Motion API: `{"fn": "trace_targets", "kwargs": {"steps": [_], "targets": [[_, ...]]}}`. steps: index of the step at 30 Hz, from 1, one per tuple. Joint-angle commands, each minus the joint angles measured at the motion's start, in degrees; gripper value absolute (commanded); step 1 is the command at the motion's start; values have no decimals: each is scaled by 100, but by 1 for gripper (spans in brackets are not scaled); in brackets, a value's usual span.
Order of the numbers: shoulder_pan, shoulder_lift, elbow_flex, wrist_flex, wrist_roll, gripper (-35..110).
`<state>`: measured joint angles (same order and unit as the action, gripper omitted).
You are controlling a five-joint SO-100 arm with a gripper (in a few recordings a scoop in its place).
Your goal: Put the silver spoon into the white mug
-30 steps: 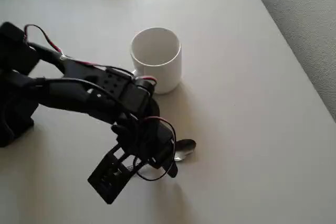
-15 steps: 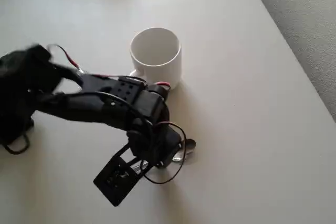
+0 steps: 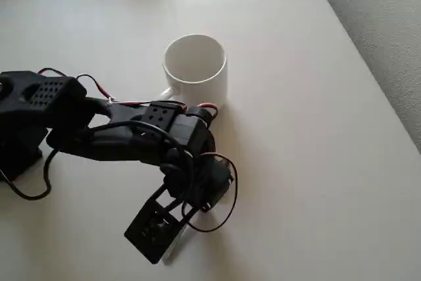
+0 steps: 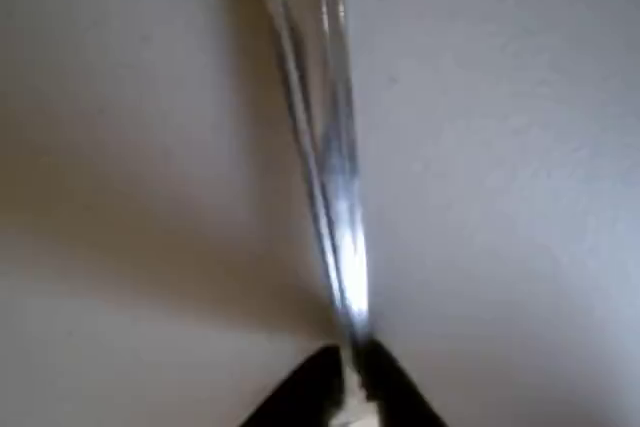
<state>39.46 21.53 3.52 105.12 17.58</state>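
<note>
Item: spoon (image 4: 335,187). Slim shiny handle runs up the middle of the wrist view, lying low over the pale table (image 4: 520,147); my gripper (image 4: 352,372) has its two dark fingertips (image 4: 300,392) closed on the near end.

Item: white mug (image 3: 195,74). Upright on the table (image 3: 316,162) in the overhead view, just beyond my arm (image 3: 125,136), handle toward it.
</note>
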Motion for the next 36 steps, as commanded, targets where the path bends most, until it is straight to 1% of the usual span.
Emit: {"fn": "trace_targets", "kwargs": {"steps": [1, 10, 16, 22, 27, 29, 36], "targets": [[70, 993, -299, 97, -202, -2], [176, 1731, -264, 114, -431, -2], [193, 1635, -220, 123, -562, -2], [158, 721, -272, 53, -694, 15], [62, 325, -281, -9, -729, 21], [18, 237, -281, -26, -729, 28], [-18, 132, -290, -211, -729, 27]]}}
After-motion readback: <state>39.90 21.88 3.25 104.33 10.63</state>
